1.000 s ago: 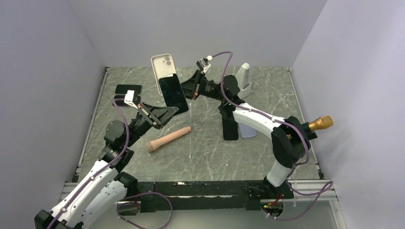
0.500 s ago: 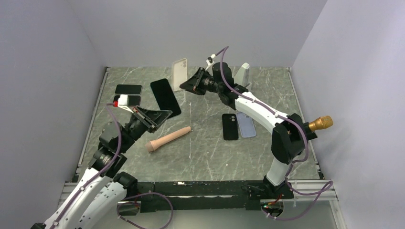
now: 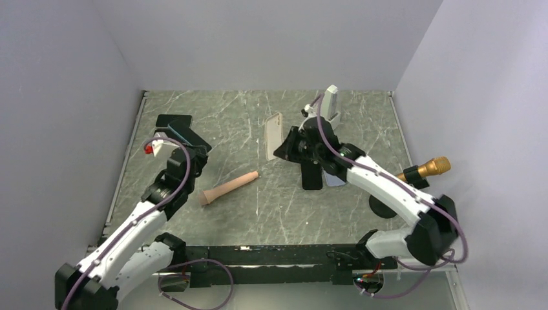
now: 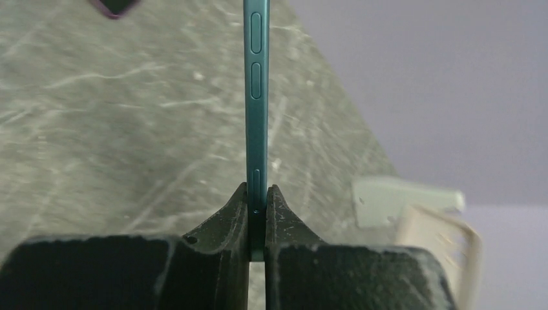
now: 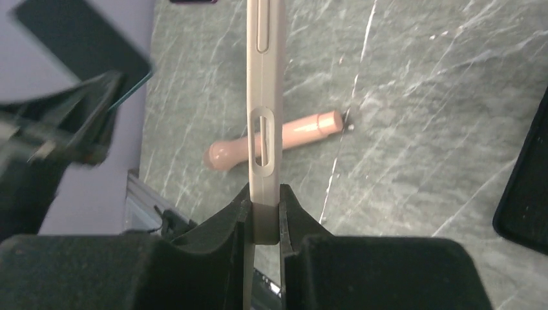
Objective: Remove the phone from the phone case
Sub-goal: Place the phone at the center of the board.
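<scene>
Phone and case are apart, one in each arm. The left gripper [image 4: 257, 208] has its fingers [image 4: 227, 219] pinched tight on the phone [image 4: 256, 97]. Its wrist camera gives what the overhead cannot: the teal edge standing dead upright, side buttons plain to see. From above, that phone is only a dark slab at ten o'clock on the table [image 3: 258, 213].

The right gripper [image 5: 263, 213] is clamped on the beige phone case [image 5: 263, 77]. It sits edge-on in its own camera, a slot in the rim showing. Overhead it reads as a pale shell just past twelve o'clock from the table's middle.

The right wrist view also catches the peach rod [image 5: 278, 139] lying flat beyond the case, at seven o'clock of it from above. It clips a black case [image 5: 526, 187] at its right edge too.

The overhead gives the gold microphone [image 3: 429, 168] at three o'clock and the white stand [image 3: 331, 102] at one.
</scene>
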Controlling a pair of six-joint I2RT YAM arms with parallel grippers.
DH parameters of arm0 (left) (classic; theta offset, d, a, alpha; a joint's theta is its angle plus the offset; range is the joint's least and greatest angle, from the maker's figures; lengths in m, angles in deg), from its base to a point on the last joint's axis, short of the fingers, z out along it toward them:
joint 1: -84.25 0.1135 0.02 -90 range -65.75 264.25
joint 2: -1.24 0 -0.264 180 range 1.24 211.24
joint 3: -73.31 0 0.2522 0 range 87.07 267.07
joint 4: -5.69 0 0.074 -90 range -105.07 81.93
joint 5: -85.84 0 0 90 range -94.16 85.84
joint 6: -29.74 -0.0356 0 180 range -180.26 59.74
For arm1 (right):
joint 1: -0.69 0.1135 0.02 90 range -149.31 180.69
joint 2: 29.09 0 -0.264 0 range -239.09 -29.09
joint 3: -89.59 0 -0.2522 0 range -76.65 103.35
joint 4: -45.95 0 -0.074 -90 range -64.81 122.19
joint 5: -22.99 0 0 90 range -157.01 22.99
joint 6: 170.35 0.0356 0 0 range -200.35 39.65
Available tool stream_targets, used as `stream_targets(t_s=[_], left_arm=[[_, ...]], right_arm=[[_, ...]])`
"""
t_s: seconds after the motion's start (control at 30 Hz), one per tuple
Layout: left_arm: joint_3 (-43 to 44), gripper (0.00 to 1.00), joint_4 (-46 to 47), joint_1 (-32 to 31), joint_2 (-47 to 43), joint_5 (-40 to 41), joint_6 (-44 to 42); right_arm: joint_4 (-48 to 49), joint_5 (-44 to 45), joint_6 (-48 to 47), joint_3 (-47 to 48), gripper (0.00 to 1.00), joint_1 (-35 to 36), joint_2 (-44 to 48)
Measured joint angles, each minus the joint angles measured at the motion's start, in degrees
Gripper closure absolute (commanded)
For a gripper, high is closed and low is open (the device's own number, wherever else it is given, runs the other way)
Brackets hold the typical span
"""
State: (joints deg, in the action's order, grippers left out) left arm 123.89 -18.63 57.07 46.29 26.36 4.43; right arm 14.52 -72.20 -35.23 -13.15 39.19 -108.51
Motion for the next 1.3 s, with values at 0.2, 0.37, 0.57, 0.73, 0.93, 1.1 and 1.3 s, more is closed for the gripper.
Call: stream_targets(t_s=[0.2,0.37,0.57,0.73,0.93,1.1,1.3], left_arm=[[-5.6,1.0,5.8,9.2,7.8,1.7,5.8],[-9.7,1.0,12.2,18.3,11.7,0.1,13.7],[-18.4,1.0,25.0,26.8,19.5,-4.0,20.5],[-19.8,1.0,31.1,29.0,25.2,-5.4,21.9],[-19.6,1.0,40.1,29.8,33.3,-6.1,23.2],[-19.4,1.0,45.5,29.8,39.3,-6.3,26.0],[-18.4,1.0,50.4,29.8,43.8,-6.4,27.6]], right_arm=[[-0.9,0.5,-0.2,-5.8,1.0,1.7,13.1],[-2.1,1.1,-0.2,-8.1,1.0,1.7,18.9],[-2.4,1.1,-0.2,-8.7,1.0,1.7,20.8],[-2.5,1.1,-0.2,-8.7,1.0,1.7,20.8],[-2.2,0.9,-0.1,-9.4,1.0,1.7,21.2],[-2.3,0.7,-0.1,-10.3,1.0,1.7,21.4],[-1.8,0.7,0.1,-11.0,1.0,1.7,22.0]])
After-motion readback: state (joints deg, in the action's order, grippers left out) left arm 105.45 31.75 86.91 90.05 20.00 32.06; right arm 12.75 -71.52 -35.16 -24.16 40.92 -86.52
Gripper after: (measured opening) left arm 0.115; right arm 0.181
